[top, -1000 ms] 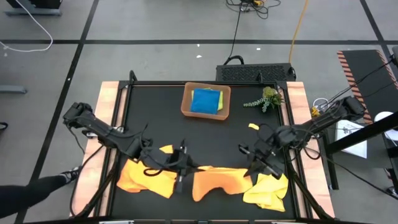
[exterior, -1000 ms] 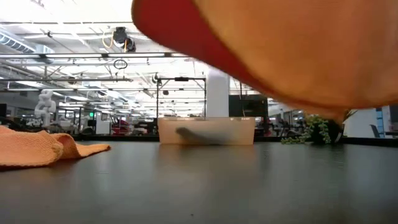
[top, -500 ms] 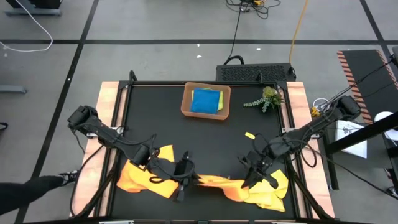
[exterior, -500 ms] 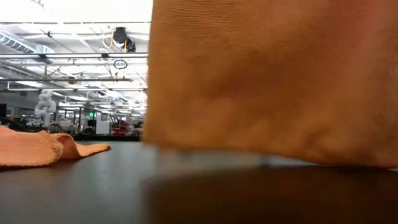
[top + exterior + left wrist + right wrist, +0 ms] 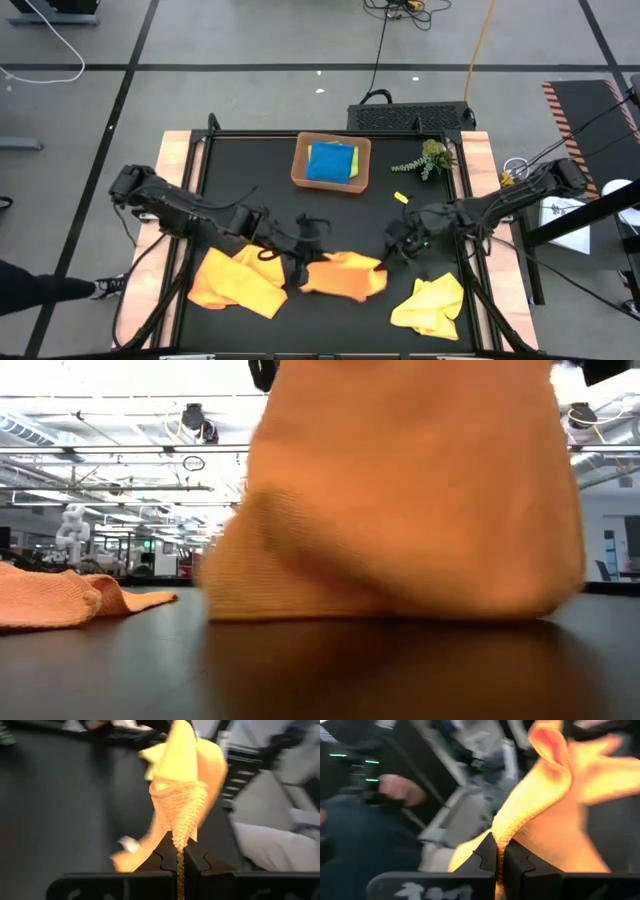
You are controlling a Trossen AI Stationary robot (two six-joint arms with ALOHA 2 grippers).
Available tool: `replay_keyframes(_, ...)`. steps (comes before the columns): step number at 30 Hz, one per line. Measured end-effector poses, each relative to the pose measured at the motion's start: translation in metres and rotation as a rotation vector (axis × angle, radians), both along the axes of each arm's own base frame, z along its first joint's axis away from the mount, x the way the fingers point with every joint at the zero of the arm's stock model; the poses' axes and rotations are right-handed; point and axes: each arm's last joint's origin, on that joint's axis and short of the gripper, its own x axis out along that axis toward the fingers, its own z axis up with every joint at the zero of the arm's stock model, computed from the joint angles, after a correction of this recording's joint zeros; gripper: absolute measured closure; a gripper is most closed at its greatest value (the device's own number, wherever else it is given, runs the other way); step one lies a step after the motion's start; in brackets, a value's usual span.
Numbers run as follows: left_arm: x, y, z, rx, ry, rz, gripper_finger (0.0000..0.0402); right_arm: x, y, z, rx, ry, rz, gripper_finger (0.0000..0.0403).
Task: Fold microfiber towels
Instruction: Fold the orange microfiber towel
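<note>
Since the earlier frame both grippers have carried the orange towel closer to the tray. The left gripper and right gripper each pinch a towel edge, fingers clamped tight.

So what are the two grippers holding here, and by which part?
Both hold the middle orange towel: left gripper and right gripper each pinch a bunched edge between shut fingers.
</note>
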Motion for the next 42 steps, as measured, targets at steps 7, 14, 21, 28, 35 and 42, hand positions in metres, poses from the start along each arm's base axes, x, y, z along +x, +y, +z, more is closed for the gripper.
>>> replay_keyframes(7,-0.008,-0.027,0.013,-0.020,-0.101,-0.119,0.0401,-0.006,0.022,0.016,0.097,-0.138,0.173,0.0403)
replay_keyframes(14,-0.016,-0.056,0.021,-0.094,-0.180,-0.159,0.0401,-0.006,0.041,0.016,0.161,-0.169,0.205,0.0403)
replay_keyframes(21,-0.028,-0.082,0.032,-0.129,-0.235,-0.151,0.0400,-0.004,0.057,0.016,0.210,-0.237,0.239,0.0403)
replay_keyframes(28,-0.022,-0.088,-0.013,-0.214,-0.191,-0.139,0.0401,0.015,0.065,-0.012,0.239,-0.109,0.157,0.0403)
replay_keyframes(35,-0.021,-0.028,-0.055,-0.179,-0.082,0.015,0.0400,0.031,0.035,-0.031,0.150,0.033,0.036,0.0403)
replay_keyframes(42,-0.026,0.041,-0.092,0.010,0.022,0.141,0.0400,0.028,-0.015,-0.055,-0.058,0.316,-0.169,0.0403)
